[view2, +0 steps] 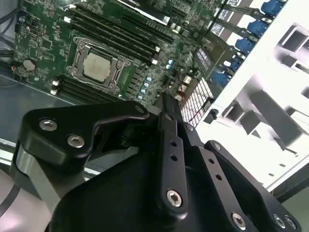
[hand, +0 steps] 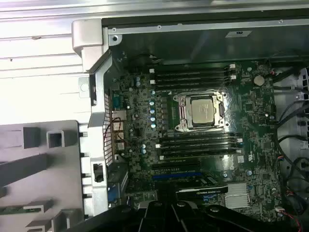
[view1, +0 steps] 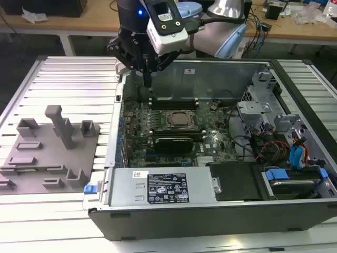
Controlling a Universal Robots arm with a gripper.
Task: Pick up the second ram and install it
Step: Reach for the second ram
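Observation:
My gripper [view1: 149, 80] hangs over the far corner of the open computer case [view1: 158, 221], toward the exterior view's left. Its black fingers [view2: 166, 121] stand pressed together and grip nothing. Under it lies the green motherboard [hand: 140, 116] with the silver processor [hand: 202, 108] in the middle. Dark memory slots [hand: 193, 76] run on one side of the processor, and more slots [hand: 198, 145] on the other. A thin green stick, the second ram [hand: 12, 210], lies in the grey fixture [hand: 38, 164] outside the case, well apart from my gripper.
The grey fixture [view1: 47, 153] with upright holders sits on the ribbed metal table [view1: 63, 79] beside the case. Inside the case are a black card [view1: 171, 142], a power supply [view1: 163, 187], a drive cage [view1: 263, 116], a blue caddy [view1: 289, 179] and loose cables [view1: 268, 150].

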